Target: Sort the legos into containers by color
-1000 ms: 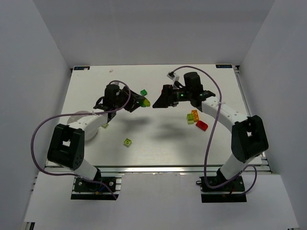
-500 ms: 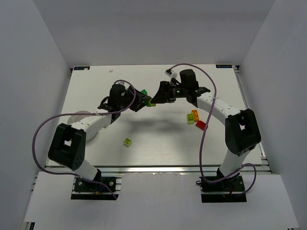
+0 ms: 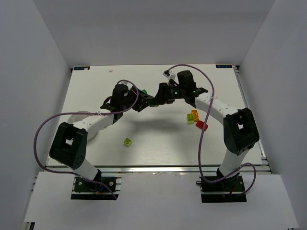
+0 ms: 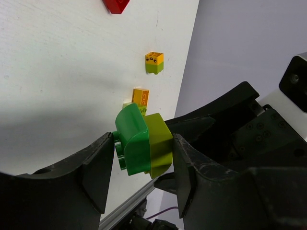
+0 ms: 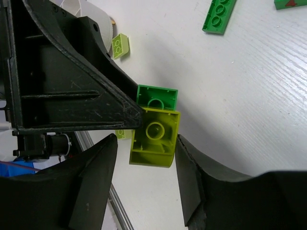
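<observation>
My left gripper (image 4: 144, 160) is shut on two joined legos held above the table: a dark green brick (image 4: 132, 143) against one finger and a lime brick (image 4: 160, 146) against the other. My right gripper (image 5: 146, 143) stands open around the lime brick (image 5: 154, 139); one finger touches it and a gap shows at the other. The dark green brick (image 5: 157, 97) sits behind it. In the top view both grippers, left (image 3: 144, 102) and right (image 3: 157, 99), meet tip to tip at mid-table. The white container (image 3: 82, 120) lies partly hidden under the left arm.
Loose legos lie about: a lime brick (image 3: 127, 142) near the front, a dark green one (image 3: 143, 92) behind the grippers, an orange and lime cluster (image 3: 193, 116) and a red brick (image 3: 201, 125) at the right. Grey walls enclose the table.
My right gripper has moved left to the bricks held by the left gripper, and its jaws have narrowed around the lime one. The left gripper has shifted slightly right.
</observation>
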Available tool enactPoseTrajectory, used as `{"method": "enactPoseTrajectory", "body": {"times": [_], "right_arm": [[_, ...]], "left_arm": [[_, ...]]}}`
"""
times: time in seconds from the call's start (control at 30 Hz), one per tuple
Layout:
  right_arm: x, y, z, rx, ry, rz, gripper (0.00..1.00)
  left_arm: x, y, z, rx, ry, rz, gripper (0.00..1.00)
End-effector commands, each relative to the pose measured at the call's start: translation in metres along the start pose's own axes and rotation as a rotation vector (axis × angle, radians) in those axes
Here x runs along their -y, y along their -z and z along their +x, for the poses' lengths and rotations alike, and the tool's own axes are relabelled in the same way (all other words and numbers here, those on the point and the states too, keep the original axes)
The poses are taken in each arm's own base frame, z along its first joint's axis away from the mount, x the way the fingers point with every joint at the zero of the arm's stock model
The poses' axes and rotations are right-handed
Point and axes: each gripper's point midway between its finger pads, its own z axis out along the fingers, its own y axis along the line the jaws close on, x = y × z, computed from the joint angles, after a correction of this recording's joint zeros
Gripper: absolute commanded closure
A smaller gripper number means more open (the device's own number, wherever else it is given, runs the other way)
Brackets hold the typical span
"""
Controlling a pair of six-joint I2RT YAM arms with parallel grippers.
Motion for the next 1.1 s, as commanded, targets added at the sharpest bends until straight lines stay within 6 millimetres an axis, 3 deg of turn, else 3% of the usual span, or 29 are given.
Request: {"method": "enactPoseTrajectory", "body": {"times": [0.0,0.3,0.4,0.47,0.63,1.07], "right_arm": [[-0.006,-0.001,-0.019,0.043,0.061,-0.010,0.44],[-0.007,-0.001,-0.019,0.045,0.071,-0.018,0.84],[-0.009,0.000,-0.018,0.045,0.072,-0.021,1.00],[-0.011,0.002,-0.018,0.046,0.076,-0.028,1.00],[-0.016,0.006,-0.017,0.048,0.094,-0.040,1.00],[-0.024,0.025,-0.008,0.032,0.221,-0.105,1.00]], "left_arm": [[0.020,0.000,-0.005,0.023,-0.014,0.052,0.77],[0.021,0.001,-0.006,0.029,-0.017,0.053,0.75],[0.023,0.005,-0.008,0.047,-0.022,0.058,0.58],[0.028,0.010,-0.013,0.076,-0.033,0.065,0.41],[0.037,0.019,-0.022,0.128,-0.061,0.062,0.25],[0.038,0.038,-0.040,0.201,-0.104,0.036,0.22]]}}
